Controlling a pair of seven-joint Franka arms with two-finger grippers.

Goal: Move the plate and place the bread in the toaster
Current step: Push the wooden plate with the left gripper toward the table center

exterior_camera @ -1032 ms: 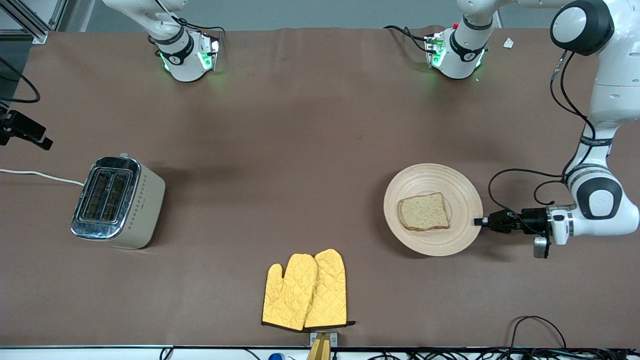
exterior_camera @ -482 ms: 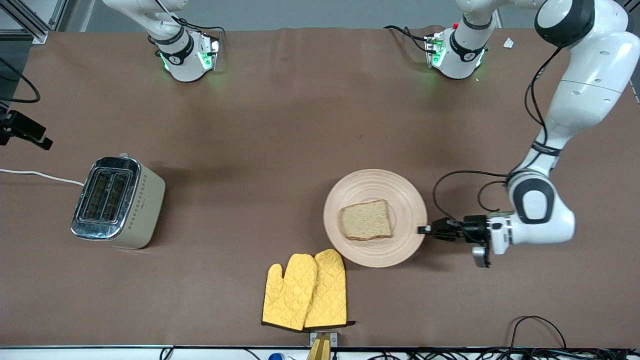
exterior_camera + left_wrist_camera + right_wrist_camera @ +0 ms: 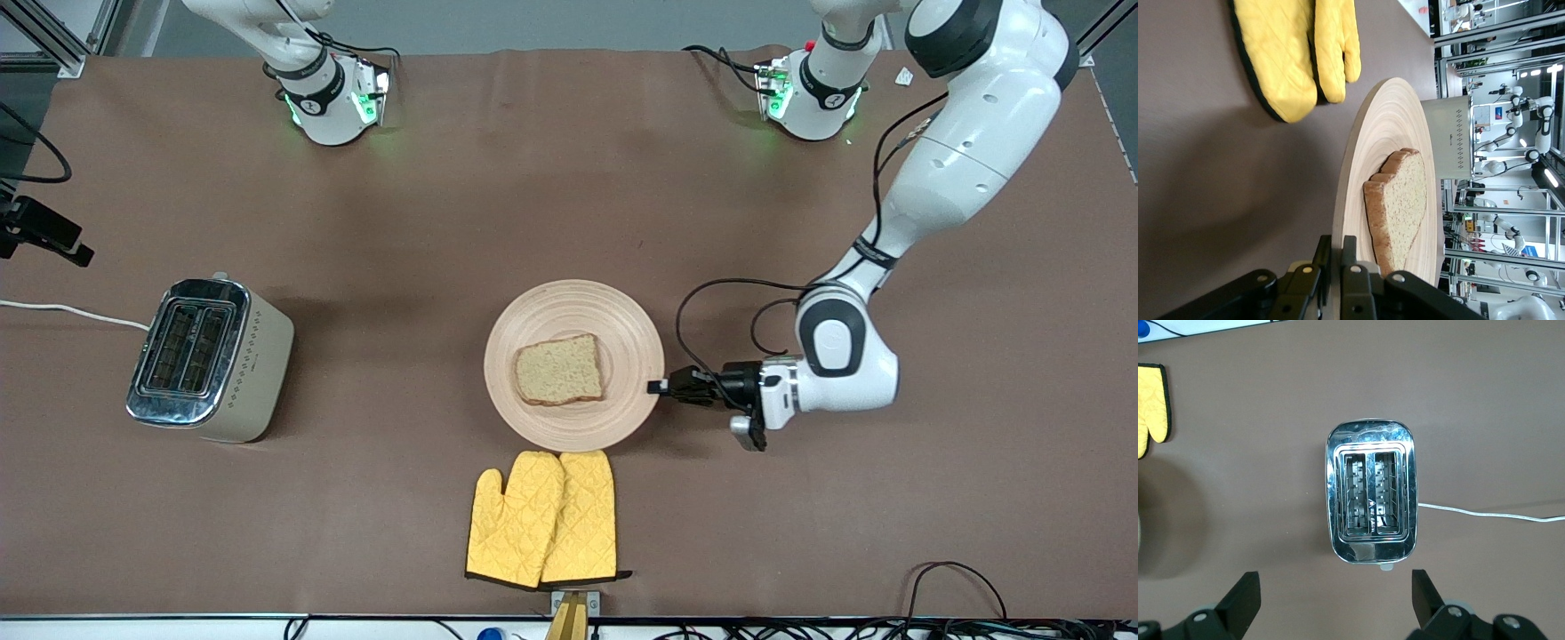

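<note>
Left end effector (image 3: 656, 387), pinching the round pale wooden plate's (image 3: 622, 324) rim, is carrying it and the speckled tan bread slice (image 3: 559, 371) toward the brown counter's (image 3: 444, 222) middle, nearer the yellow quilted mitts (image 3: 542, 518). Right end effector (image 3: 1331, 600), spread, is waiting over the cream chrome-topped toaster (image 3: 209, 360).

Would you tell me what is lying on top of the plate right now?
One slice of bread lies on the plate, near its middle. The plate surface under the slice is covered.
</note>
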